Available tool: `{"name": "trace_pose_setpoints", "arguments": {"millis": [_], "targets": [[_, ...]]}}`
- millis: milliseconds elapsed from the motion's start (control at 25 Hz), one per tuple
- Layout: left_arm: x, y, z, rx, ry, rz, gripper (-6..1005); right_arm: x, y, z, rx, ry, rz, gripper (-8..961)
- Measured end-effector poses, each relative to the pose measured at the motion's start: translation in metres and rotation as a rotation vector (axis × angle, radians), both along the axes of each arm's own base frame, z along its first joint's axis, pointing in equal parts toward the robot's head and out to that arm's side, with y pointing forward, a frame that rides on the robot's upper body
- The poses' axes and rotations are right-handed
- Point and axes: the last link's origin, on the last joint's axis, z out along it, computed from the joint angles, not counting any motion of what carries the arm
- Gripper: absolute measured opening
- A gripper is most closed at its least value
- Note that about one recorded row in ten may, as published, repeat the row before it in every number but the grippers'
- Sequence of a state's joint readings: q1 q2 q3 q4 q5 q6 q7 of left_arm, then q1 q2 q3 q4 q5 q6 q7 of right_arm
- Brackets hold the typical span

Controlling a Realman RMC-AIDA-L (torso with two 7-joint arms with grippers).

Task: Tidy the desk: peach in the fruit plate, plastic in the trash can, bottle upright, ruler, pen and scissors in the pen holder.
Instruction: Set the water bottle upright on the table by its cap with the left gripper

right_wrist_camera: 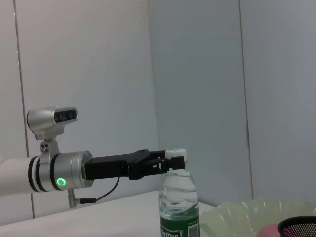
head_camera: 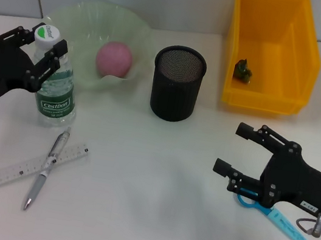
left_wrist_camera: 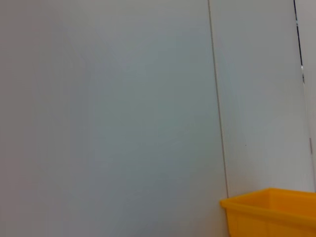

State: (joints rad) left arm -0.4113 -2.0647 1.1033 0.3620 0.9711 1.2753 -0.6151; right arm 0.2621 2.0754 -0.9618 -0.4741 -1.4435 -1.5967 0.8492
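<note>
White desk point(head_camera: 144, 216): ruler point(head_camera: 34, 167) and pen point(head_camera: 45, 168) crossed lower left, scissors point(head_camera: 273, 218) lower right under right gripper point(head_camera: 234, 149), fingers spread, empty. Left gripper point(head_camera: 39, 50) pinching upright bottle point(head_camera: 55, 81) at cap. Peach point(head_camera: 114, 58) in plate point(head_camera: 83, 27), holder point(head_camera: 177, 83) centre, plastic point(head_camera: 242, 71) in bin point(head_camera: 271, 49).

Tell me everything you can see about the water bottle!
The water bottle is clear plastic with a white cap and a green label with white letters. It stands upright on the white desk, next to the pale green fruit plate, and looks partly filled with water. The left tool reaches in from the side with its fingers around the neck, just under the cap. A pen and ruler lie on the desk in front of it, not touching it.
</note>
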Motion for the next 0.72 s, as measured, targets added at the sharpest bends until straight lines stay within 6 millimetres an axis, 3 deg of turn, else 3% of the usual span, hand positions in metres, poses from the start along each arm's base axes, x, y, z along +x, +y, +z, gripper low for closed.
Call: {"name": "trace_pose_setpoints", "arguments": {"millis": [720], "targets": [[0.0000, 0.0003, -0.0010, -0.004, 0.005, 0.001, 443, -0.0007, 0.0009, 0.0004, -0.002, 0.002, 0.000, 837]]}}
